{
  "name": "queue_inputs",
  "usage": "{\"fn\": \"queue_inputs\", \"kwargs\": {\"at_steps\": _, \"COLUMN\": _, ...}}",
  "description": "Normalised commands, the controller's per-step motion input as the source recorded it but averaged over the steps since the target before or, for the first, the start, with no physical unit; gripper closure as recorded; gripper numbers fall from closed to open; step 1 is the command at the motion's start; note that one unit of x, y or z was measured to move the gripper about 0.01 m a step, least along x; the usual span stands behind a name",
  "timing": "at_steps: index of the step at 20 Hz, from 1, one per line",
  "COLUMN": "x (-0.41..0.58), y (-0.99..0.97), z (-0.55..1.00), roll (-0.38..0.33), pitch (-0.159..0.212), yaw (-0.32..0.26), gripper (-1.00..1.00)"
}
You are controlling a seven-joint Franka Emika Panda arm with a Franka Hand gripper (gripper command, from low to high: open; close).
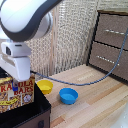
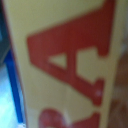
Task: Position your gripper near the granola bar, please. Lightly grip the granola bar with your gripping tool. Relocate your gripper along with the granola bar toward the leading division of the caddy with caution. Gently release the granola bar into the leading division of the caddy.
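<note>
One arm only. The bar (image 1: 17,92) is held upright directly under the gripper (image 1: 19,79), clamped at its top edge (a finger visible in front of the box), over the caddy (image 1: 35,112) at the exterior view's left. Lettering fills the wrist view; a straight descent is judged enough.

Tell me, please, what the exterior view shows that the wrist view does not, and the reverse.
Only the exterior view shows the gripper at the top edge of the granola bar, which stands upright over the black caddy. It also shows the yellow bowl, the blue bowl, the wooden drawers and a grey cable. Only the wrist view shows the box lettering close up, a large red A filling the frame, blurred. Both share the granola bar.
</note>
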Motion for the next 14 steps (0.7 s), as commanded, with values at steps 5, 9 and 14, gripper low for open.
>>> {"fn": "queue_inputs", "kwargs": {"at_steps": 5, "x": 0.12, "y": -0.06, "z": 0.03, "roll": -0.003, "pitch": -0.003, "yaw": 0.002, "gripper": -1.0}}
{"fn": "queue_inputs", "kwargs": {"at_steps": 9, "x": 0.114, "y": -0.11, "z": 0.04, "roll": -0.001, "pitch": 0.0, "yaw": 0.021, "gripper": -1.0}}
{"fn": "queue_inputs", "kwargs": {"at_steps": 14, "x": 0.204, "y": -0.27, "z": 0.03, "roll": 0.003, "pitch": 0.006, "yaw": 0.015, "gripper": -1.0}}
